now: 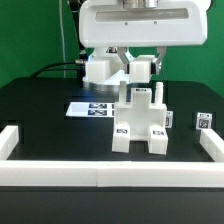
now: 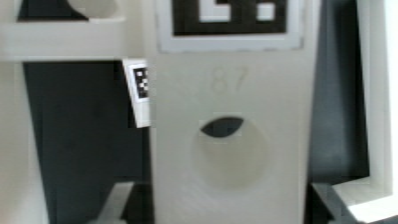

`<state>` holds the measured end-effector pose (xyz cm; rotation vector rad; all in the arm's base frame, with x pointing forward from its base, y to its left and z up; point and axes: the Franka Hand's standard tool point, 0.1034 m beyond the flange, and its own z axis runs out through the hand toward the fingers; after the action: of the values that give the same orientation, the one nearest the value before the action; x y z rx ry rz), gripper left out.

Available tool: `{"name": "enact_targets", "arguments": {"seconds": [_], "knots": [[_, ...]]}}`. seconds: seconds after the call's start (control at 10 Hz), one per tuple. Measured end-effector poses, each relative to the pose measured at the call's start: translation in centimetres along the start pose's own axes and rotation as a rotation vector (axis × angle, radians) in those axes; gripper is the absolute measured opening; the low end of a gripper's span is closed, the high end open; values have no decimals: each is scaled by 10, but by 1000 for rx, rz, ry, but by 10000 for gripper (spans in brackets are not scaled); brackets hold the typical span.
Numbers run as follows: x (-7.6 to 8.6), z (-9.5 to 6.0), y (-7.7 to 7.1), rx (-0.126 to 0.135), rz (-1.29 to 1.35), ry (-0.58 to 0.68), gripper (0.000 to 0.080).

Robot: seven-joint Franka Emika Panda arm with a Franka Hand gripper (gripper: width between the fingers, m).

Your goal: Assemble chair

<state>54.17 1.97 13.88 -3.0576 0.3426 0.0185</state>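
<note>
**On the black tabletop: small white blocky plastic chair, with a separate white block in the end effector's grip above it**

Near the middle of the tabletop, just in front of the flat white marker board, the chair stands upright, well apart from the white rail bordering the surface. It is built of chunky, square-edged white pieces. Two squat blocks form the foot, a broader body sits above them, and a narrower upright rises from the top. Small black-and-white square tags sit on its top faces. The plastic looks smooth and matt.

Above it, the white arm's end effector holds a separate white block, clear of that upright. Its jaws stand about half open, one on each side of the piece, gripping it. In the wrist view a dark finger shows at either side of a tall, flat white face of the held block. That face carries a large black-and-white tag at one end and a dark oval hole sunk in its middle. Beside it, a second white piece bears a narrow tag strip on its edge.

Toward the exterior view's right, a small white tagged block lies alone near the rail.
</note>
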Motion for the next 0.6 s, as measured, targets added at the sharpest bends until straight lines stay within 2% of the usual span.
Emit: {"name": "enact_targets", "arguments": {"seconds": [0.1,0.3,0.6], "knots": [[-1,0,-1,0,-2,2,288],[-10,0,-12,3,-24,5,288],[-19,6,-22,0,-46,2,288]]}}
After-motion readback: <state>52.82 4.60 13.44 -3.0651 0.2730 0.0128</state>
